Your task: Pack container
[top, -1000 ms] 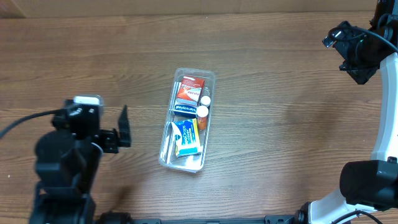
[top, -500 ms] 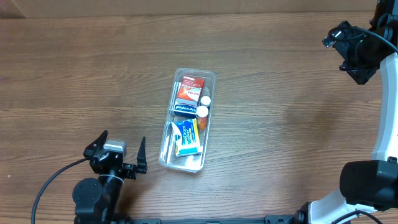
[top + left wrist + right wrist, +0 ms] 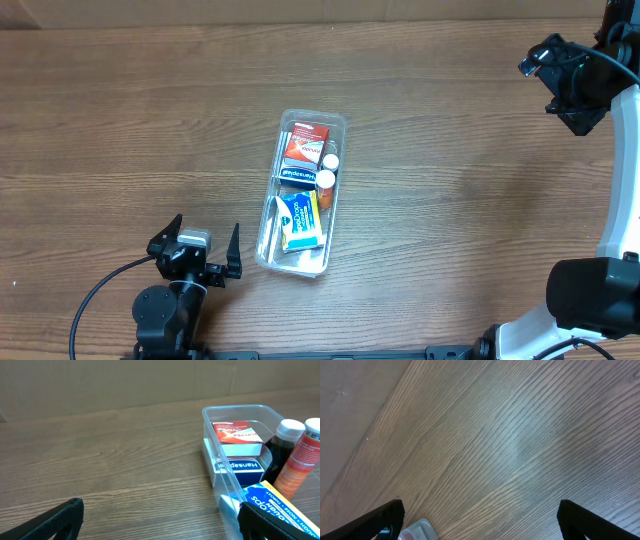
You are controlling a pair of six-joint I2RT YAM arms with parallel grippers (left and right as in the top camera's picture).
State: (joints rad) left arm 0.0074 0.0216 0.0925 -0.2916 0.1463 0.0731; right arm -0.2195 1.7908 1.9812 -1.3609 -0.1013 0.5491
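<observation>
on a brown wood-grain worktop (image 3: 130, 110), the left pincer (image 3: 206, 222) sits at the near edge, just left of the container's near end. its two black fingers (image 3: 234, 250) are spread wide apart with nothing between them. in its wrist view the container stands close ahead and to the right.

the container (image 3: 315, 113) is a clear plastic tub, long and narrow, with rounded corners and a thin rim. it lies in the middle of the worktop, its long side running near to far at a slight tilt. at the container's near end lies a flat blue and yellow carton (image 3: 299, 220). past it, a dark blue box (image 3: 297, 176) lies crosswise. along the right wall stand an orange bottle (image 3: 325, 185) and a dark bottle (image 3: 331, 160), both round with white caps. at the far end rests a red and white box (image 3: 304, 146).

the right pincer (image 3: 480, 520) hangs well apart, far right of the container. its black fingers are spread apart over bare wood, holding nothing.
</observation>
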